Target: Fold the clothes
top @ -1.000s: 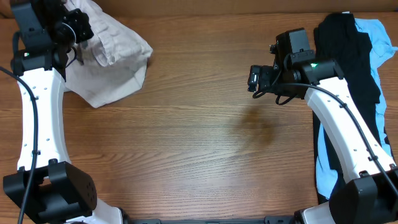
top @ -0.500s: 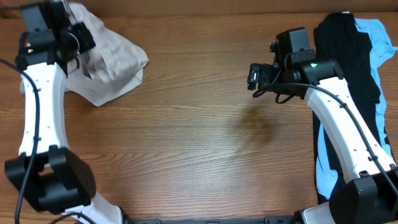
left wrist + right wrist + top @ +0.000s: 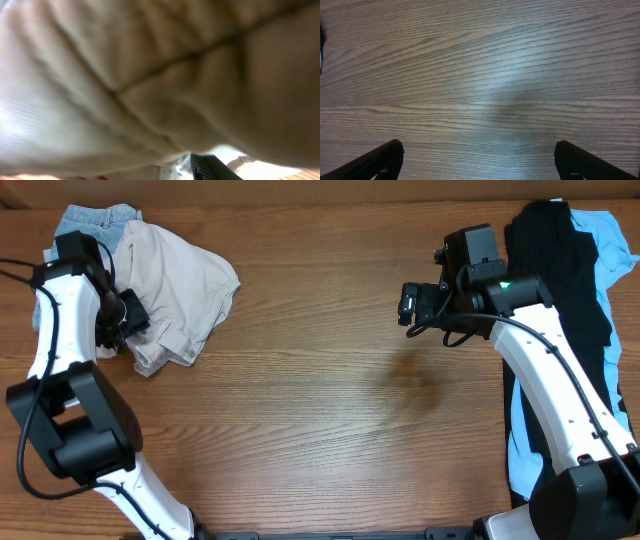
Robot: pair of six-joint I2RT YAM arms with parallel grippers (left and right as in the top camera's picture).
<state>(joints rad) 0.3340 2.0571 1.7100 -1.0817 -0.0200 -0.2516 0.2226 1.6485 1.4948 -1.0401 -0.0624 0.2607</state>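
Observation:
A crumpled beige garment (image 3: 185, 275) lies at the table's far left. My left gripper (image 3: 124, 316) is at its left edge and is partly open, still opening. In the left wrist view the beige garment (image 3: 150, 75) fills the frame close up, and only one dark finger (image 3: 210, 169) shows at the bottom. My right gripper (image 3: 409, 305) is open and empty over bare wood, its two fingertips wide apart in the right wrist view (image 3: 480, 162). A black garment (image 3: 550, 260) lies on a light blue one (image 3: 612, 240) at the right edge.
A denim garment (image 3: 85, 222) lies at the far left corner, partly under the beige one. The wooden table (image 3: 330, 400) stretches between the two arms. The right arm runs along the black and blue pile.
My left gripper has moved from the far left corner toward the front, pulling the beige garment with it. The denim garment is uncovered. The right arm has not moved.

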